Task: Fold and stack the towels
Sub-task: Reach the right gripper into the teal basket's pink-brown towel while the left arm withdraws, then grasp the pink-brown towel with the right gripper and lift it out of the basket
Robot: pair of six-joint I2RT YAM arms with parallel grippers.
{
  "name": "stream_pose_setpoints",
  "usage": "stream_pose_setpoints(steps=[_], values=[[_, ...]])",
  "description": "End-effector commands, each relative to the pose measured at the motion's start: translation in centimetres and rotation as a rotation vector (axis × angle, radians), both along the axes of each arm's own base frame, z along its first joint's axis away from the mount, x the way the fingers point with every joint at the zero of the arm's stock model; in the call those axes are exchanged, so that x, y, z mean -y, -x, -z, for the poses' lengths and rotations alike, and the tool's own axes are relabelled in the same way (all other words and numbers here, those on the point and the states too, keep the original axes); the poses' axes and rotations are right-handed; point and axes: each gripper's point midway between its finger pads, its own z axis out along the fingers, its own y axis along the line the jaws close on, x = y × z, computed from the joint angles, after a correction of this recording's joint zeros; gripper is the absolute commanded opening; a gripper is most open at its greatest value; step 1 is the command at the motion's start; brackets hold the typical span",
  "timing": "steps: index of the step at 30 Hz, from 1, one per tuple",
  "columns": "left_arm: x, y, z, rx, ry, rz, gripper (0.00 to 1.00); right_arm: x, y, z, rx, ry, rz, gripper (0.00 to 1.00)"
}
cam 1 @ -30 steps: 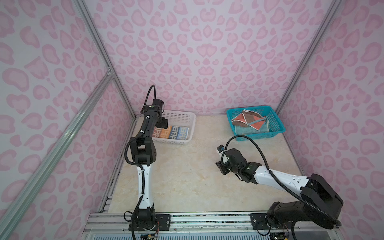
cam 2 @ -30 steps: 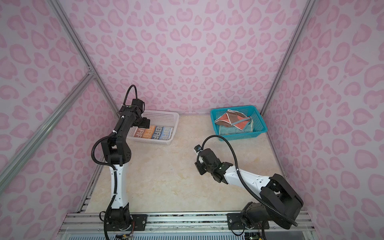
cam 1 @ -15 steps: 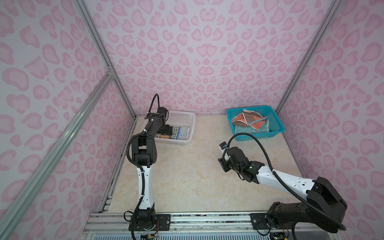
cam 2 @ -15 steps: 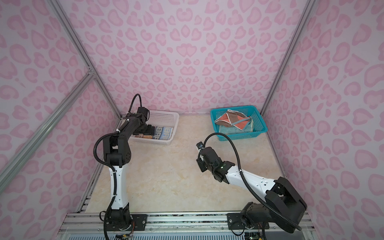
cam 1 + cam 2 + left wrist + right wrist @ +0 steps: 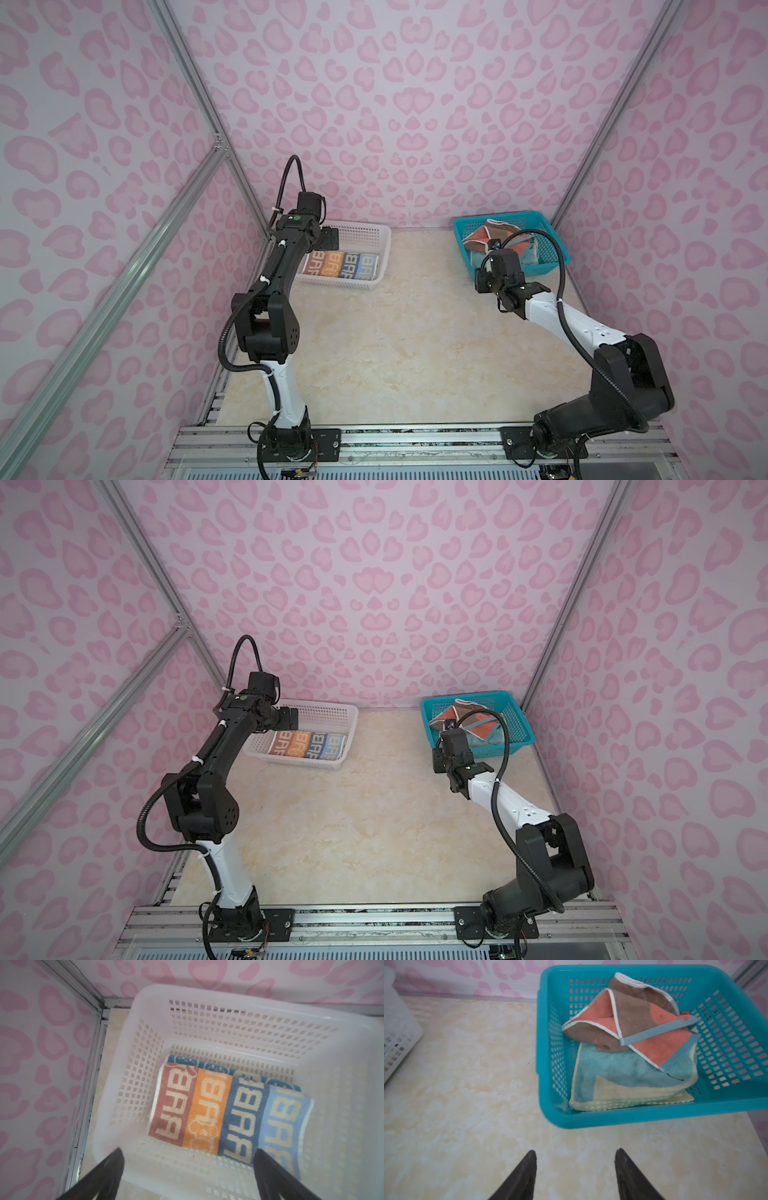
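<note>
A folded towel with white letters on orange and blue stripes [image 5: 224, 1109] lies in the white basket [image 5: 133, 1022], on top of a blue towel [image 5: 207, 1065] whose edge peeks out. My left gripper [image 5: 188, 1150] hangs open above that basket's near side, empty; both top views show it over the lettered towel [image 5: 345, 265] [image 5: 309, 746]. An orange-brown towel with white edging [image 5: 633, 1022] lies crumpled on a teal towel with pale-yellow back [image 5: 623, 1068] in the teal basket [image 5: 633, 1115]. My right gripper [image 5: 576, 1150] is open and empty over the table, just short of that basket.
The white basket [image 5: 384, 257] stands at the back left and the teal basket [image 5: 552, 245] at the back right, both against the pink patterned walls. Between them and the front rail [image 5: 415, 440] lies the beige marble tabletop [image 5: 395, 340].
My right arm has swung from the middle of the table toward the teal basket, and its jaws have widened. The left gripper dipped toward the white basket and came back up, still open.
</note>
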Motion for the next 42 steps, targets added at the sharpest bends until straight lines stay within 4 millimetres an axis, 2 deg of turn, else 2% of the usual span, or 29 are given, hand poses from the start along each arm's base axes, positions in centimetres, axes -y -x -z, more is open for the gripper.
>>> stream_pose_setpoints(steps=[1, 6, 11, 14, 18, 23, 25, 27, 30, 34, 37, 38, 39, 40, 42], values=[[0.8, 0.9, 0.2, 0.013, 0.038, -0.007, 0.98, 1.6, -2.5, 1.1, -0.024, -0.042, 0.059, 0.62], [4.3, 3.9, -0.4, 0.089, 0.147, 0.050, 0.98, 4.5, -7.0, 2.4, -0.050, -0.052, 0.148, 0.64], [9.1, 8.0, -1.5, 0.200, 0.258, 0.176, 0.98, 7.9, -11.0, 3.0, -0.052, -0.072, 0.234, 0.65], [11.8, 10.5, -2.8, 0.276, 0.299, 0.264, 0.98, 10.3, -13.0, 3.0, -0.053, -0.119, 0.297, 0.65], [14.6, 13.4, -2.9, 0.325, 0.338, 0.349, 0.98, 13.1, -15.5, 2.2, -0.015, -0.171, 0.380, 0.65], [16.4, 15.7, -1.9, 0.334, 0.362, 0.403, 0.98, 15.6, -17.7, 3.1, -0.031, -0.227, 0.452, 0.65], [16.8, 16.3, -1.3, 0.323, 0.359, 0.414, 0.98, 15.9, -18.7, 3.7, -0.040, -0.262, 0.452, 0.65], [17.0, 16.6, -0.6, 0.308, 0.350, 0.417, 0.98, 16.4, -19.7, 4.3, -0.044, -0.305, 0.461, 0.65], [17.1, 16.8, 0.2, 0.290, 0.330, 0.416, 0.98, 16.9, -20.8, 6.4, -0.082, -0.347, 0.486, 0.66], [16.9, 16.7, 1.1, 0.268, 0.304, 0.408, 0.98, 16.7, -22.2, 7.9, -0.117, -0.369, 0.479, 0.64], [16.8, 16.6, 1.5, 0.256, 0.290, 0.409, 0.98, 16.2, -23.0, 9.1, -0.136, -0.394, 0.461, 0.56], [16.8, 16.6, 1.7, 0.252, 0.285, 0.408, 0.98, 16.0, -23.2, 9.5, -0.139, -0.402, 0.455, 0.49], [16.8, 16.5, 1.8, 0.250, 0.281, 0.407, 0.98, 15.8, -23.3, 9.6, -0.138, -0.411, 0.446, 0.37], [16.7, 16.5, 1.8, 0.248, 0.274, 0.405, 0.98, 15.7, -23.4, 9.6, -0.137, -0.415, 0.437, 0.22], [16.6, 16.4, 2.0, 0.246, 0.267, 0.402, 0.98, 15.4, -23.2, 9.4, -0.128, -0.419, 0.425, 0.02]])
